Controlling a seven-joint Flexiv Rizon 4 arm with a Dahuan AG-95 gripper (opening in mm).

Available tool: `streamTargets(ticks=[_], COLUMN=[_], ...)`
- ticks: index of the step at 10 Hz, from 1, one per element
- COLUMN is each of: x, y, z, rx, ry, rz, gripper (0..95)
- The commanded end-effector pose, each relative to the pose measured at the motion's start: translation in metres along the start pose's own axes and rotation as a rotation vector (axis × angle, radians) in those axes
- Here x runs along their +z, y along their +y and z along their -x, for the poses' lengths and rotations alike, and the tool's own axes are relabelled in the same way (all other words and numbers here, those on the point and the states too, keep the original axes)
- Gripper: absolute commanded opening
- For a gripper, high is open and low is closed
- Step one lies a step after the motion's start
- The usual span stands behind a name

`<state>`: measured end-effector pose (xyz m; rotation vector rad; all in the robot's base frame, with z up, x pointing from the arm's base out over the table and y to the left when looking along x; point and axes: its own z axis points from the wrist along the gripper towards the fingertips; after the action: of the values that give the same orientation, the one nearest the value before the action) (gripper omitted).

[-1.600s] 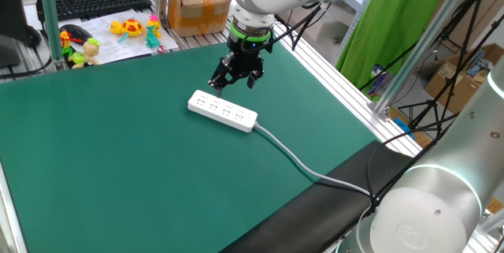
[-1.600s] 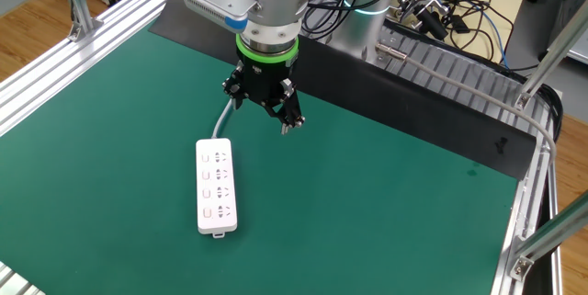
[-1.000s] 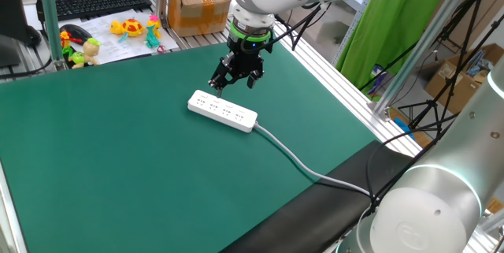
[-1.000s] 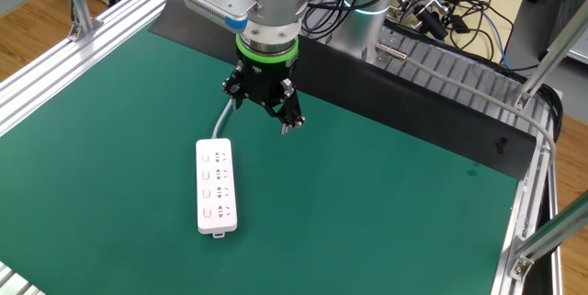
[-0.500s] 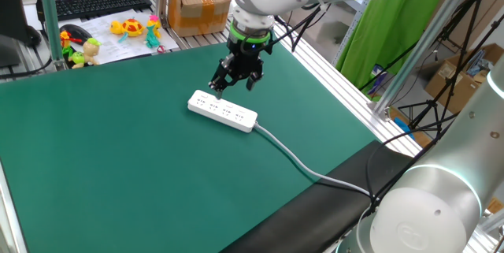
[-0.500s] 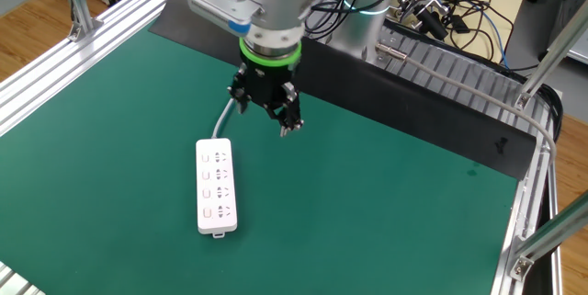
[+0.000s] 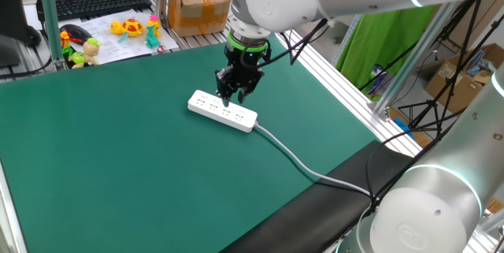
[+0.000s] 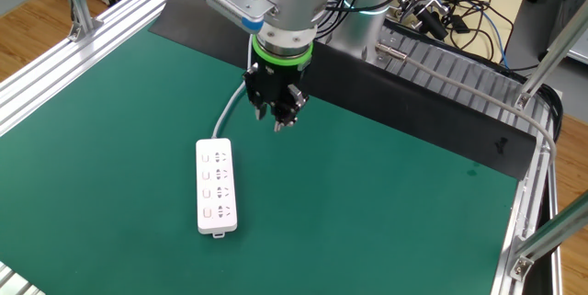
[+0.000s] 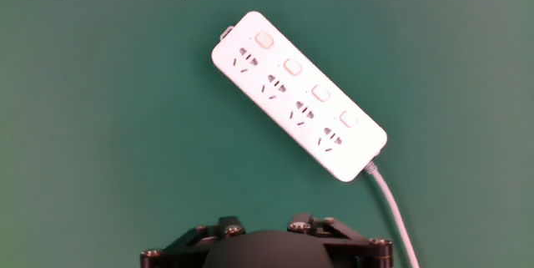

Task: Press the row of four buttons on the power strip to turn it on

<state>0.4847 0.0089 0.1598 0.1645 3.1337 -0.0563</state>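
Green mat (image 8: 413,212) covers the table across most of both fixed views. White power strip (image 8: 217,187) lies flat on it, lower left of centre in the other fixed view, its grey cable (image 7: 295,161) trailing toward the lower right in one fixed view. Four buttons (image 9: 304,78) run in a line along the strip's top face, seen diagonally across the upper middle of the hand view. Black gripper (image 8: 283,122) hangs above the mat near the strip's cable end, apart from it. Its fingers are partly spread. Toys (image 7: 126,27) and a cardboard box (image 7: 198,2) sit upper left in one fixed view.
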Motion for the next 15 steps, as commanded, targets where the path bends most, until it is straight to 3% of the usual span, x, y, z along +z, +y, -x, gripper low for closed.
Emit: streamTargets(ticks=[1,3,7,8,11,12,13,14,15], x=[-0.001,-0.005,-0.009,-0.005,0.009,0.012,0.014,0.015,0.018], y=[-0.002,-0.006,-0.024,-0.033,-0.058,-0.066,-0.070,-0.071,-0.070], z=[0.004,0.016,0.060,0.070,0.073,0.073,0.072,0.072,0.073], rx=[-0.120,-0.199,-0.349,-0.349,-0.342,-0.293,-0.206,-0.174,-0.139], ry=[0.002,0.006,0.018,0.013,-0.008,-0.003,0.011,0.020,0.015], rz=[-0.005,-0.010,-0.023,-0.019,0.000,0.018,0.070,0.091,0.091], gripper=[0.0,0.0,0.0,0.0,0.0,0.0,0.0,0.0,0.0])
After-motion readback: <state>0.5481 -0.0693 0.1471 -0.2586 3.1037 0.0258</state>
